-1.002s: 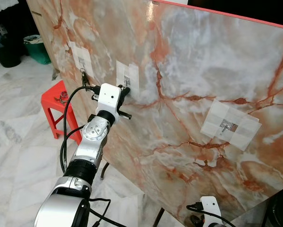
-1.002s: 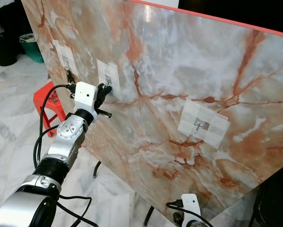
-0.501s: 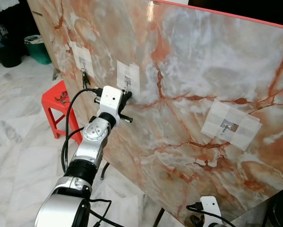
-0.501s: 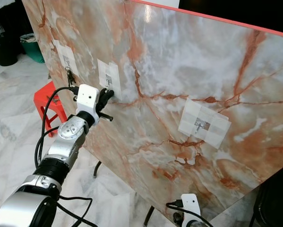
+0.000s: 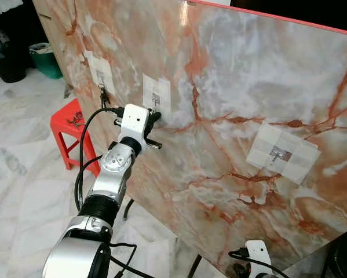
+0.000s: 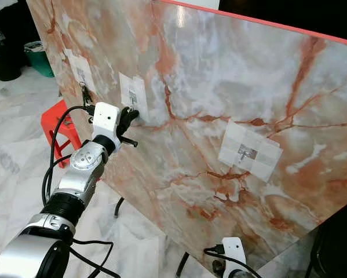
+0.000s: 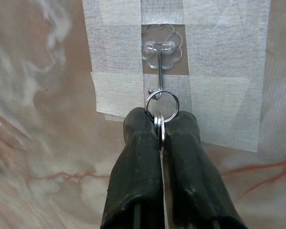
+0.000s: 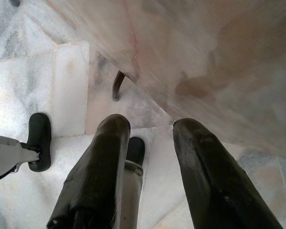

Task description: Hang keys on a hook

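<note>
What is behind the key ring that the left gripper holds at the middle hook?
Behind the key ring are the hook's metal stem, white tape and the marble board. The left gripper is shut on the keys; its fingers cover their lower part.

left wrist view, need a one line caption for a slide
Left hand pinches the keys, key ring at the clear taped hook on the marble panel.
</note>
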You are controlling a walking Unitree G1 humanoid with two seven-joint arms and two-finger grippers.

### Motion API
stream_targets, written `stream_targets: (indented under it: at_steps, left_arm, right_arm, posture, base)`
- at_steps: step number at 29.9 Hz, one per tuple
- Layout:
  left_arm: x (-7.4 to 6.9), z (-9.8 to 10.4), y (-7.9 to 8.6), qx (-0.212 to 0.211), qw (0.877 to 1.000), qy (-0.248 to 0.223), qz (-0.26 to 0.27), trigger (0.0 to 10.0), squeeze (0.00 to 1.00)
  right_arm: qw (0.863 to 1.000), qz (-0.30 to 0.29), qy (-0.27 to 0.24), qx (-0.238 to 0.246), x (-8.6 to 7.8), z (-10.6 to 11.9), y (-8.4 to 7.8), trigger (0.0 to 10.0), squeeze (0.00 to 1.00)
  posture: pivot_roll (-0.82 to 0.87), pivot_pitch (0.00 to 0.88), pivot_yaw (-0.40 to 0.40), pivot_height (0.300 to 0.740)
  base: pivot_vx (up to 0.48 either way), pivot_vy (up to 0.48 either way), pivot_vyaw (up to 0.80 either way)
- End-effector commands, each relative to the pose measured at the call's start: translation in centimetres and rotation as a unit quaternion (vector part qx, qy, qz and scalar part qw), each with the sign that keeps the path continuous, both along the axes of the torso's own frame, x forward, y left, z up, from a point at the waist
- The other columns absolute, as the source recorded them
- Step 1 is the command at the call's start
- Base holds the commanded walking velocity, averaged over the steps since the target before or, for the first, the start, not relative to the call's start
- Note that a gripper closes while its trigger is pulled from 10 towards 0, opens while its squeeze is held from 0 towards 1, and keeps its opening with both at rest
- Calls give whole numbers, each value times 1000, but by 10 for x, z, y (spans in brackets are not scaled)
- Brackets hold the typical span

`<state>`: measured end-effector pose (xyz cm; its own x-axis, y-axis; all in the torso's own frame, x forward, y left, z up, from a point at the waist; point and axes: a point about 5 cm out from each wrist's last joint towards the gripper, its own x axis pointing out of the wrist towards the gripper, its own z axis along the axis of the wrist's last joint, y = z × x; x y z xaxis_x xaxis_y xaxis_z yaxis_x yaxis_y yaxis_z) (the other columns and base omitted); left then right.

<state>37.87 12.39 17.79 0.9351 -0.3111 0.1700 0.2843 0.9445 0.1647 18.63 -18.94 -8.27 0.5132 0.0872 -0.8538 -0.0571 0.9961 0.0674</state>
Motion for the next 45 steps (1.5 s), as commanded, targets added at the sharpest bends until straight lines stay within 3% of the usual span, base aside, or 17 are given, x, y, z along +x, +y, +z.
stream_targets:
  at_steps: [1, 9, 15, 20, 29, 37, 45]
  left_arm:
    - [3, 14, -1, -12, 1000, -16, -2, 10000, 0]
    - [3, 18, -3, -18, 1000, -15, -18, 10000, 0]
    - [-1, 7, -10, -1, 999, 5, -49, 10000, 0]
    - [-21, -21, -8, 23, 998, 20, -53, 10000, 0]
    - [-52, -44, 4, 14, 999, 21, -41, 10000, 0]
    - [-68, -61, 19, -36, 998, 44, 12, 10000, 0]
    - [-77, -71, 28, -23, 997, 61, 34, 10000, 0]
  right_arm:
    - [1000, 3, 0, -5, 0, 0, -3, 10000, 0]
    - [1000, 3, 0, -5, 0, 0, -3, 10000, 0]
    - [1000, 2, 0, -5, 0, 0, -3, 10000, 0]
    - [1000, -1, 0, -3, 0, 0, -2, 10000, 0]
    - [1000, -1, 2, -3, -1, 0, -2, 10000, 0]
    - [1000, -8, -1, -2, -2, 0, -3, 10000, 0]
    - [1000, -14, 1, -4, -3, -1, -4, 10000, 0]
  posture:
    - [10, 25, -52, 740]
    - [10, 25, -52, 740]
    - [12, 27, -53, 740]
    - [11, 29, -49, 740]
    - [17, 31, -46, 740]
    - [13, 22, -39, 740]
    - [12, 9, -35, 740]
  base:
    - [0, 0, 0]
    - [0, 0, 0]
    - [0, 0, 0]
    - [0, 0, 0]
    - [0, 0, 0]
    - [0, 0, 0]
    - [0, 353, 0]
